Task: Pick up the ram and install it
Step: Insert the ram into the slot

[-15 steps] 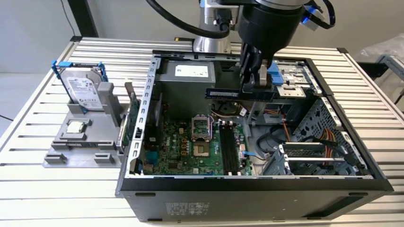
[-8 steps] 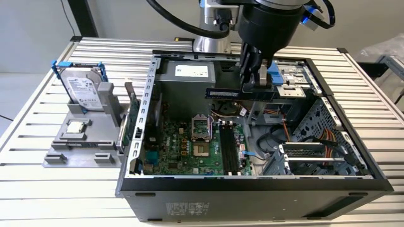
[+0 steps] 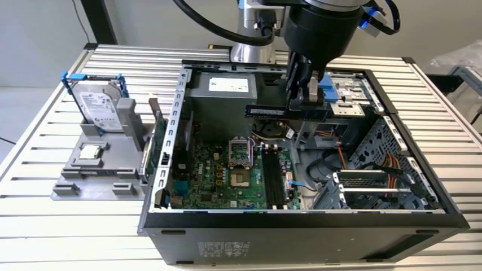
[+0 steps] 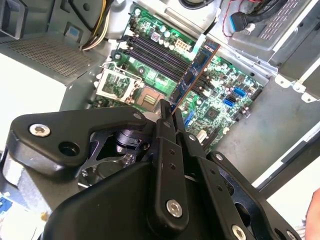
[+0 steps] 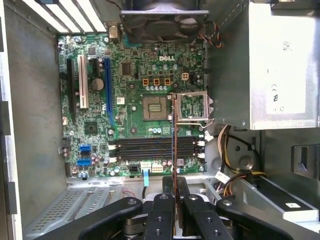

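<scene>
Dark blue and thin, the ram (image 3: 265,111) hangs in the upper middle of the exterior view, above the open computer case (image 3: 179,121), clamped at one end by the gripper (image 3: 304,100), whose fingers are narrowed onto the stick. In the second wrist view the ram (image 4: 196,67) juts out from the gripper (image 4: 166,109) over the motherboard (image 4: 220,107). In the first wrist view it shows edge-on as a thin line (image 5: 173,135) crossing the black memory slots (image 5: 150,147). The pick-up looks done and the install is in hand, with the stick well above the board and touching nothing. Judging by all three views, it lies crosswise to the slots (image 3: 272,179), so seating it calls for a turn to match their run, then a square, straight descent. The hard drive (image 3: 101,104) stands at the exterior view's left
</scene>
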### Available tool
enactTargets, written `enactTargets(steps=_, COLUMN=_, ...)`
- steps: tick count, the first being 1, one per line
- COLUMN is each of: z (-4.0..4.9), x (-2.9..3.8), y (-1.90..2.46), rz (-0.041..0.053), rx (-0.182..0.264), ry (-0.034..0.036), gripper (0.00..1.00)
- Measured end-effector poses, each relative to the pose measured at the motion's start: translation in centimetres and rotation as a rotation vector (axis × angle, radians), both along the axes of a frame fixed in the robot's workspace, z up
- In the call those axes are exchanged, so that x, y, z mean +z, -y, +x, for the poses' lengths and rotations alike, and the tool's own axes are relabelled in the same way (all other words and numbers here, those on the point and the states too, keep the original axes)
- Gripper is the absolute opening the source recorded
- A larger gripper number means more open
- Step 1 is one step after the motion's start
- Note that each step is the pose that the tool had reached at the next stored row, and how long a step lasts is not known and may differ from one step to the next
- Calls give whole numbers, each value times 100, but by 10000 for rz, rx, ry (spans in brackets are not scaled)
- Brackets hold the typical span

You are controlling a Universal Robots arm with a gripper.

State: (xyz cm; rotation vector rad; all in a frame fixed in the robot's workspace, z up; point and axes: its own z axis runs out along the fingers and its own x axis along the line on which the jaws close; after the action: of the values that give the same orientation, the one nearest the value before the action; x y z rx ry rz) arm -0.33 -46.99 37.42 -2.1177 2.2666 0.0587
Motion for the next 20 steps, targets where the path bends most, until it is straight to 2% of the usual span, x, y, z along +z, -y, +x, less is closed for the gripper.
enactTargets(steps=20, z=0, x=-4, y=0, rz=-1, rx=-1341, ry=-1, gripper=0)
